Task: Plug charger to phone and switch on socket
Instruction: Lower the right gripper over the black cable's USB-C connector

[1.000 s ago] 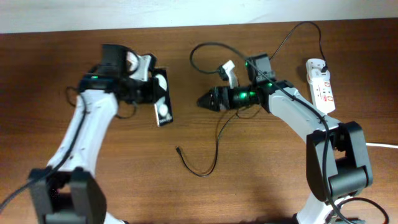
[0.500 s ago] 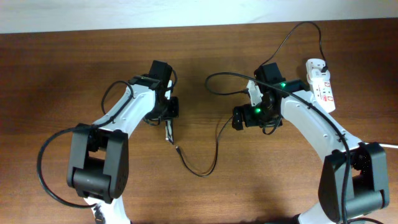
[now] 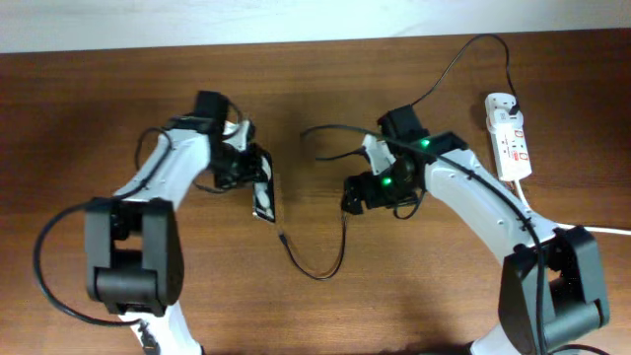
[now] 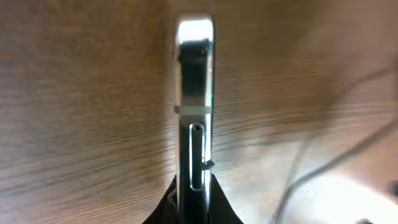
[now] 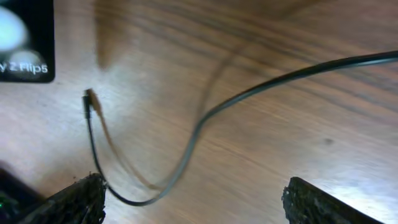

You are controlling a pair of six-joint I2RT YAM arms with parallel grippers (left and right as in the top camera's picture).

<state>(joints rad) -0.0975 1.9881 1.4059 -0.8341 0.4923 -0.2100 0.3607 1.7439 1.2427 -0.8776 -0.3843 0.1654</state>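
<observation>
The phone (image 3: 263, 196) is held by my left gripper (image 3: 248, 176), left of centre, its screen with white spots tilted up. In the left wrist view the phone (image 4: 195, 118) stands edge-on between the shut fingers (image 4: 194, 190). The charger cable (image 3: 338, 254) runs from its plug in the socket (image 3: 510, 138) in an arc across the table to a loose connector (image 3: 283, 237) just below the phone. My right gripper (image 3: 352, 195) is open and empty above the cable. The right wrist view shows the cable (image 5: 249, 93), its connector (image 5: 87, 99) and a phone corner (image 5: 25, 37) beyond the open fingers (image 5: 196, 202).
The socket's thick white cord (image 3: 601, 230) leaves at the right edge. A pale wall edge (image 3: 296, 20) bounds the far side of the brown wooden table (image 3: 414, 296). Black arm cables (image 3: 320, 138) loop near the right wrist.
My left gripper has turned the phone from edge-on to screen partly up and shifted slightly left. My right gripper has moved left and down, closer to the cable's loose end.
</observation>
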